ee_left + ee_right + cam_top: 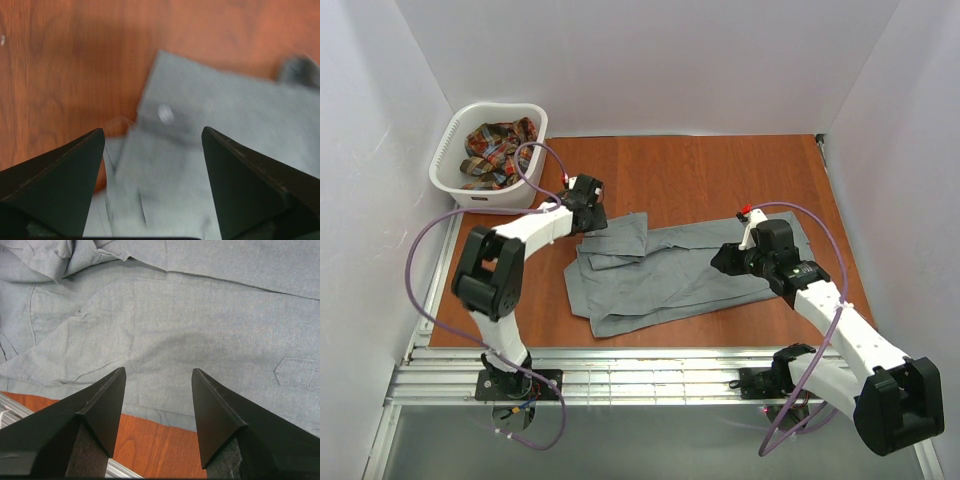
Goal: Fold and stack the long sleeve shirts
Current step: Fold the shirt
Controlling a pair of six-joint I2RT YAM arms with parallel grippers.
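Since the grey shirt point(670, 275) sprawls mid-frame on the desk point(720, 170), long axis left-right, left end effector point(592, 220) hangs apart at its upper-left corner, right end effector point(723, 261) apart over its right half.

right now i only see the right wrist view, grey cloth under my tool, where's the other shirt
observer: The plaid shirt lies bunched inside the white basket at the far left corner.
operator: ok and is the left tool holding anything
observer: No. The left tool is open and holds nothing, poised over the far left corner of the grey shirt.
operator: is the grey one folded yet
observer: Only partly. It is spread sideways across the table, with cloth layered over itself at its left end.
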